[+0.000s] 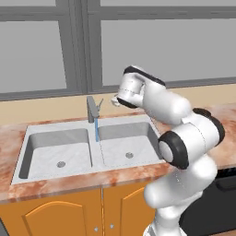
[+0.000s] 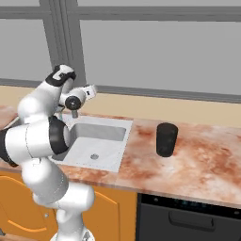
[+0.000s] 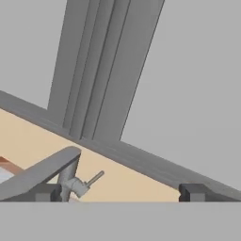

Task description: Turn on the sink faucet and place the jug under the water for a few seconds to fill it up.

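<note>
Faucet visible | jug (image 2: 166, 139) handle unseen

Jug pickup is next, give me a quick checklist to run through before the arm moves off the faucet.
1. Water running from the sink faucet: ok, a blue stream falls into the sink.
2. Gripper open and empty: ok, fingertips stand wide apart with nothing between them.
3. Gripper clear of the faucet lever: cannot tell, it sits very close.
4. Jug upright on the counter, right of the sink: ok.
5. Jug handle direction: cannot tell.
</note>
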